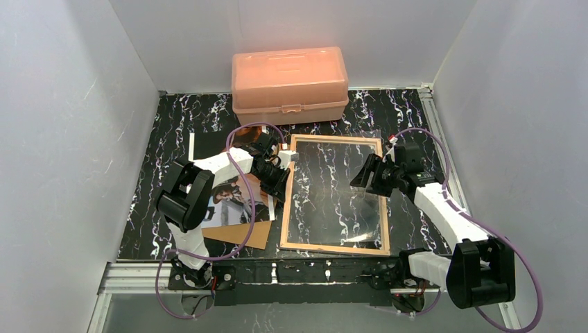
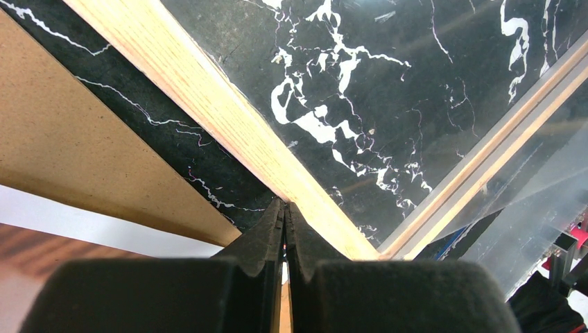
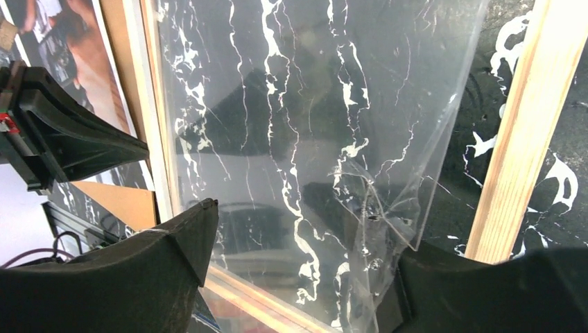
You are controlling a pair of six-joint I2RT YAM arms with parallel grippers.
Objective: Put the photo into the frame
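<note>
The frame (image 1: 333, 248) lies flat mid-table with its tan wood back up, and a clear sheet (image 1: 338, 198) rests loosely over it. The photo (image 1: 239, 202) lies picture-up to its left, partly under my left arm. My left gripper (image 1: 277, 182) is shut with nothing held, its tips (image 2: 284, 206) on the frame's left rail (image 2: 208, 104). My right gripper (image 1: 367, 182) hovers open over the frame's right side. In the right wrist view a creased corner of the clear sheet (image 3: 326, 139) sits between the spread fingers (image 3: 173, 257), ungripped, beside the right rail (image 3: 527, 132).
A brown backing board (image 1: 243, 234) lies under the photo, sticking out towards the near edge. An orange plastic box (image 1: 290, 84) stands at the back, just beyond the frame. White walls close in the left, right and back sides of the black marbled table (image 1: 166, 139).
</note>
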